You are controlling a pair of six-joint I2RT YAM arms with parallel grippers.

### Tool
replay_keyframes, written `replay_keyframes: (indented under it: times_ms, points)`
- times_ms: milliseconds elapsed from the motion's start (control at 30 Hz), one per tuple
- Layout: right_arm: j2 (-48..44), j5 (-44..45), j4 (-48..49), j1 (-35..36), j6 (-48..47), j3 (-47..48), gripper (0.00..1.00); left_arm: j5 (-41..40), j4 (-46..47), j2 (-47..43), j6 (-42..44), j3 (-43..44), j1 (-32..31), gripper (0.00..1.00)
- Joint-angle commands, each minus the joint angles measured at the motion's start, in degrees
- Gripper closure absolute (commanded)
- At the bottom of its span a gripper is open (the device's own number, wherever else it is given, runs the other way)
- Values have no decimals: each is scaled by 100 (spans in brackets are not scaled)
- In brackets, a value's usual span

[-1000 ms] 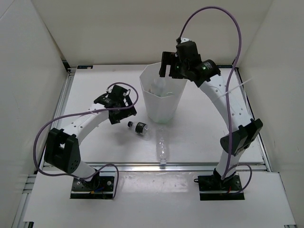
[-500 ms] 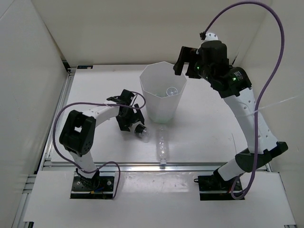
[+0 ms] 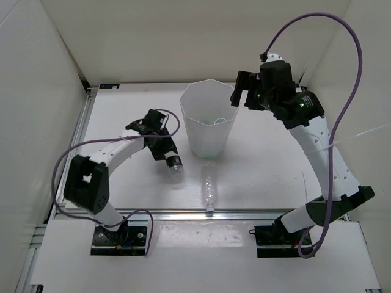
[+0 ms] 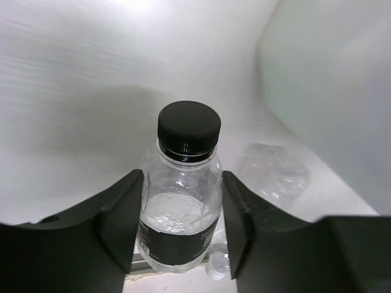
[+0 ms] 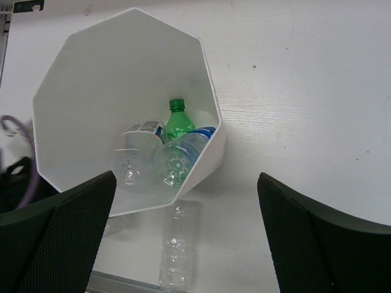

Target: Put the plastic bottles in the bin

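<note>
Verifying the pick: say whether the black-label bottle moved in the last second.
Yes. Gripped by the left gripper, the black-label bottle has shifted slightly left, away from the bin.

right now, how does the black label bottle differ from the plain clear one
The black-label bottle has a black cap and dark label; the plain clear bottle has no label. The black-label bottle is clamped in the left pincer; the plain clear bottle lies loose on the table. The plain clear bottle looks longer than the black-label bottle. Both are clear plastic, outside the bin.
</note>
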Motion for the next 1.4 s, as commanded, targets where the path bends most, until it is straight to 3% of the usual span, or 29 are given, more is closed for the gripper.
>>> replay_keyframes:
  times_ms: [0, 167, 233, 300, 433, 533, 667, 833, 967, 1100, 1133, 1233, 1267, 1333, 1367]
  points:
    - [-266, 70, 101, -64, 40, -89, 0, -688, -307, -1036, -86, 259, 205, 54]
    - [-266, -35, 101, -117, 102, -203, 0, -743, -465, -1250, 150, 515, 258, 57]
    - [-266, -35, 101, -117, 154, -256, 0, -917, -570, -1250, 204, 681, 258, 67]
    - [-266, -35, 101, -117, 154, -256, 0, -1172, -833, -1328, 152, 944, 258, 70]
    - [-381, -35, 101, -170, 154, -325, 0, -2137, -1107, -1469, 212, 2077, 258, 66]
    - [-494, -35, 101, -170, 154, -475, 0, -2569, -1169, -1251, 449, 3620, 258, 66]
    - [-653, -105, 101, -231, 382, -747, 0, -2518, -1073, -645, 766, 5045, 153, 64]
    - [-820, -360, 101, -574, 681, -1143, 0, -1755, -800, 436, 1266, 6498, -286, 61]
    - [-1004, -545, 154, -916, 900, -1477, 0, -1517, -800, 1157, 1680, 6808, -1050, 58]
    - [-1241, -712, 277, -1215, 1024, -1872, 0, -1832, -800, 1168, 1935, 6361, -1569, 55]
    - [-1355, -764, 277, -1216, 1085, -2056, 0, -1911, -800, 1115, 1996, 6194, -1622, 53]
    - [-1662, -896, 452, -1268, 1147, -2425, 0, -2253, -800, 834, 2058, 6140, -1623, 20]
    - [-1768, -1010, 505, -1268, 1217, -2783, 0, -2394, -800, 738, 2145, 6140, -1675, 0]
    - [-2146, -1203, 715, -1268, 1279, -3276, 0, -2955, -800, 387, 2216, 6193, -1675, 0]
    - [-2469, -1361, 1047, -1268, 1358, -3958, 0, -3227, -800, 220, 2217, 6123, -1675, 0]
